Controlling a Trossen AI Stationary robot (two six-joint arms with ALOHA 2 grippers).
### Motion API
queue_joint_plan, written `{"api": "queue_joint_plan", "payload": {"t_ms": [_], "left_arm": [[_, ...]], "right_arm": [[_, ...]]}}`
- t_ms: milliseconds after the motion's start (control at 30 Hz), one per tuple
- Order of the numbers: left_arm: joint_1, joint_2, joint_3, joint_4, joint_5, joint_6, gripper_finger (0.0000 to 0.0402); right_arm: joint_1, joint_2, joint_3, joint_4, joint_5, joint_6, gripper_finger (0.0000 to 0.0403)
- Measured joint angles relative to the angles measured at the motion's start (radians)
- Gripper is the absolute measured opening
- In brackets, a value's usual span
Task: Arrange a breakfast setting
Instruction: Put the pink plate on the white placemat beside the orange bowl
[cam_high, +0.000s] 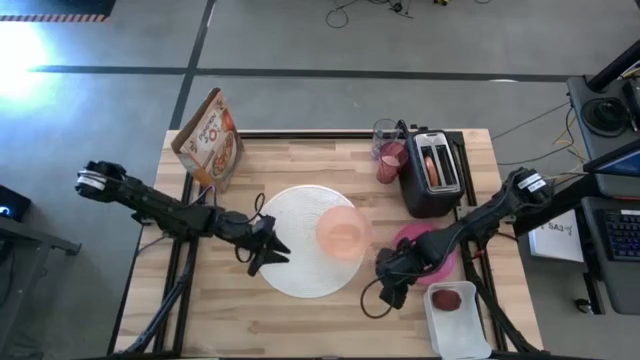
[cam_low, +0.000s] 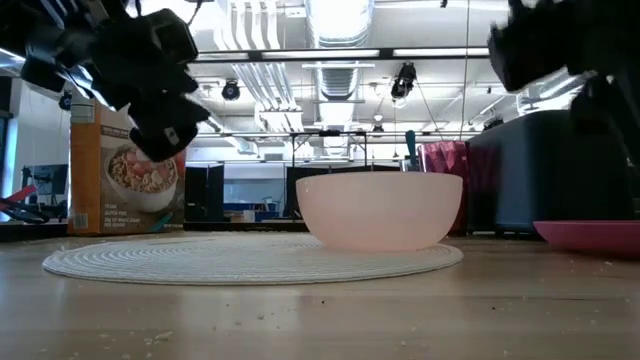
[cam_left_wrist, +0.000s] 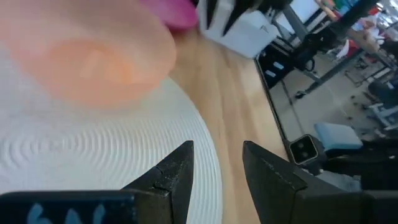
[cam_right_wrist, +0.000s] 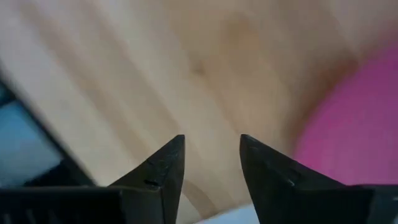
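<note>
At the near right corner of the table (cam_high: 330, 320) sits the white rectangular tray (cam_high: 457, 322), with a small red fruit (cam_high: 448, 298) lying in it. Just beyond it, the right gripper (cam_high: 390, 290) hangs over bare wood beside the small magenta plate (cam_high: 436, 250); its fingers stand parted with nothing between them. The plate lies right of centre, between the tray and the black toaster (cam_high: 433, 172).

In the middle lies the large white round disc (cam_high: 300, 245) — a woven mat — carrying the translucent peach bowl (cam_high: 342, 234) on its right part, upright. The left gripper (cam_high: 268, 250) hovers over the disc's left edge, fingers (cam_left_wrist: 177, 171) a little apart and grasping nothing.

Farther back, the toaster stands at the far right with a bagel (cam_high: 431, 166) in its slots. Just left of it is the pink tumbler (cam_high: 391, 160) — touching or merely beside the toaster, I cannot tell. At the far left corner stands the cereal (cam_high: 210, 139) box, upright, well apart from the disc.
</note>
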Motion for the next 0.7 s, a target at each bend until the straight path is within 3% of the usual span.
{"api": "queue_joint_plan", "payload": {"t_ms": [133, 300, 467, 700], "left_arm": [[-0.015, 0.0, 0.0, 0.122, -0.01, 0.094, 0.0123], [-0.015, -0.001, 0.0, 0.176, 0.05, 0.035, 0.0123], [-0.015, -0.001, 0.002, 0.18, 0.076, 0.006, 0.0123], [-0.034, 0.0, 0.033, 0.22, 0.093, 0.166, 0.0123]], "right_arm": [[0.0, 0.006, 0.0, -0.051, 0.001, 0.158, 0.0149], [-0.005, 0.006, 0.0, -0.082, 0.012, 0.24, 0.014], [-0.017, 0.01, -0.003, -0.144, 0.032, 0.285, 0.0138], [-0.038, 0.041, -0.025, -0.142, 0.046, 0.271, 0.0141]]}}
